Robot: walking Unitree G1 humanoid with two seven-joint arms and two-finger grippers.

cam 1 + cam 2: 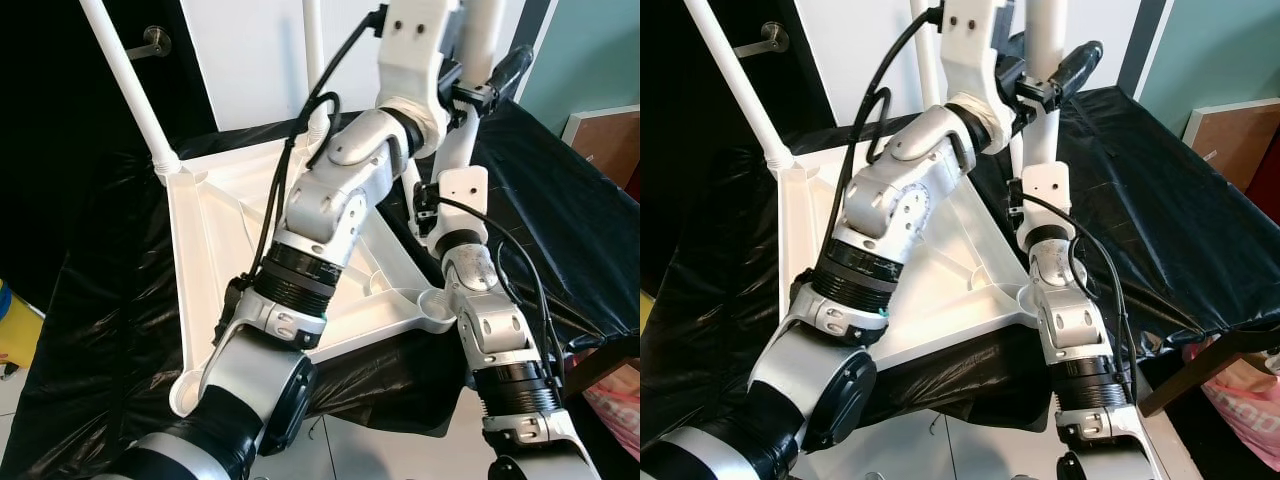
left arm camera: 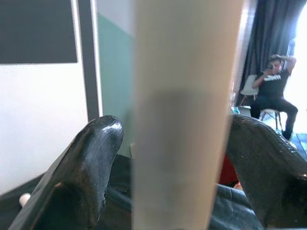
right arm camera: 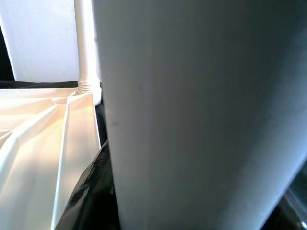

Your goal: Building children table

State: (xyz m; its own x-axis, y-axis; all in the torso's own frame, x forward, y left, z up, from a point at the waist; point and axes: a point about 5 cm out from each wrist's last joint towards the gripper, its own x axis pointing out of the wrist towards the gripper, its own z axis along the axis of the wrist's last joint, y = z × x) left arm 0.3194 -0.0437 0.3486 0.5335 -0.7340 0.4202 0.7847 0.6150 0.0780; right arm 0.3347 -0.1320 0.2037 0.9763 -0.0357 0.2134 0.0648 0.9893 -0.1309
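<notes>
Two silver metal arms with black ribbed joint rings (image 1: 296,283), white plastic wrist housings (image 1: 462,190) and looped black cables (image 1: 300,140) are seen; glossy black gripper fingers (image 2: 81,172) are shown.
</notes>
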